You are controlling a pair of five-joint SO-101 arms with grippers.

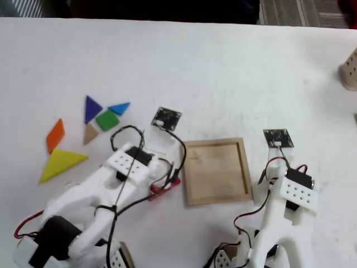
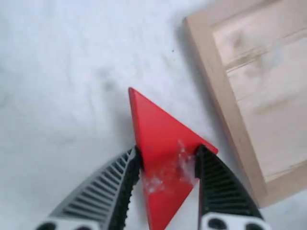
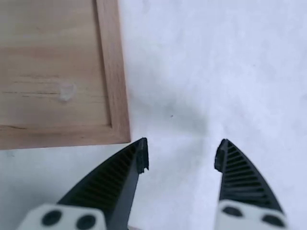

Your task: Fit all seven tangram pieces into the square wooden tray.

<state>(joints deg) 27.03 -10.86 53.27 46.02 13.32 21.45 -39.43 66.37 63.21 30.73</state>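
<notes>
Six loose flat pieces lie grouped at the left of the white table point(image 1: 223, 67): an orange parallelogram point(image 1: 55, 134); a large yellow triangle point(image 1: 60, 163) below it; a purple triangle point(image 1: 92, 109); a small tan triangle point(image 1: 90, 133); a green square point(image 1: 107, 119); a small blue triangle point(image 1: 120, 107); the last four sit close together, corners nearly meeting.

The left tool point(image 2: 168, 154) is clamped on a red triangle point(image 2: 160, 153), one finger on each side; the piece is flat and glossy; its longest edge faces away from the tray, its square corner points toward the tray's rim, and one sharp corner points straight ahead of the tool; whether it rests on the table cannot be told.

The square wooden tray point(image 1: 215, 143) lies just right of the red triangle, apart from it; its floor is bare, pale wood.

The right tool point(image 3: 181, 153) is spread open above bare table, just beside a tray corner.

A tan object point(image 1: 350, 70) stands at the far right edge.
</notes>
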